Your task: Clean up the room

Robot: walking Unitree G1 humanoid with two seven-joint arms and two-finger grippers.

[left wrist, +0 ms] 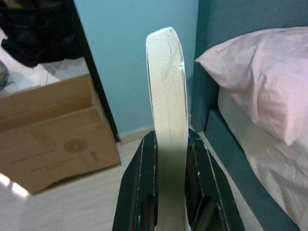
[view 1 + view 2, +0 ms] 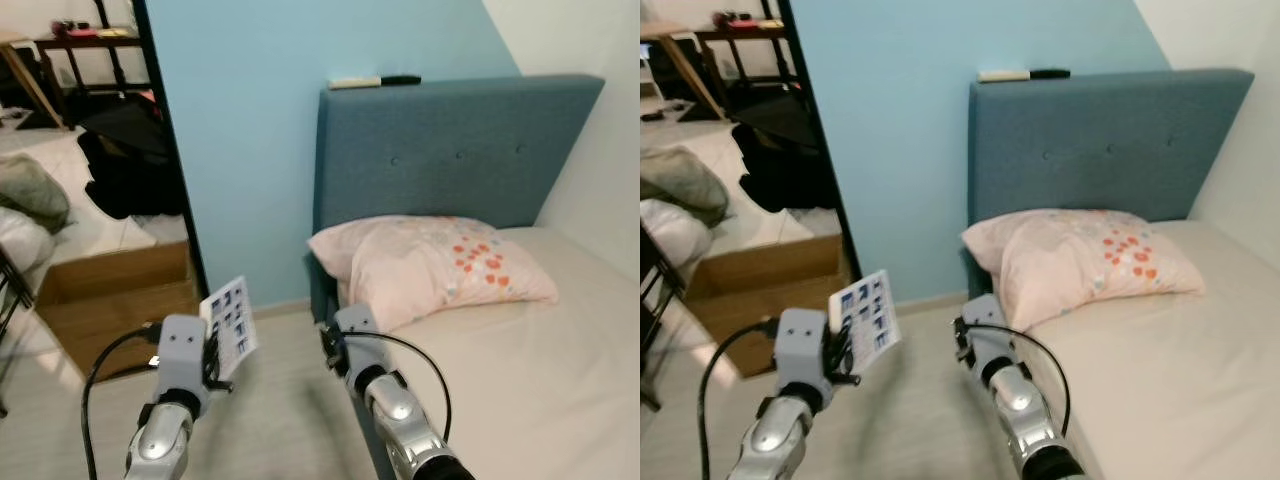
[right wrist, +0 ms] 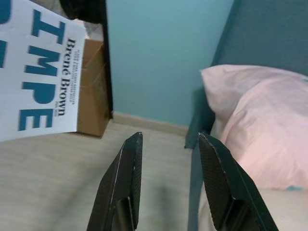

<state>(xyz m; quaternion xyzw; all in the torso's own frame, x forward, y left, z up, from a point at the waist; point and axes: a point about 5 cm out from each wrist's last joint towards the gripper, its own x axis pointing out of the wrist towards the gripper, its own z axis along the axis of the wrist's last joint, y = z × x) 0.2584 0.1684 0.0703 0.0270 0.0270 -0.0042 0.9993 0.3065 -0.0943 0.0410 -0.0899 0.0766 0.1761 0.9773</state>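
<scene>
Currently the left gripper [image 1: 169,144] is clamped on a white paperback book [image 2: 230,322], held upright in the air above the pale floor [image 2: 280,400], just off the bed's [image 2: 540,380] near corner. Right gripper [image 3: 168,154] hangs empty beside the bed edge, fingers [image 3: 126,173] spread apart. Pink pillow [image 2: 430,262] lies against the teal headboard [image 2: 450,150]. Cardboard box [image 2: 110,300] sits by the doorway, left of the blue wall [image 2: 250,120].

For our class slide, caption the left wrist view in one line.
Left gripper clamps a book edge-on, cardboard box and pink pillow beyond.
</scene>
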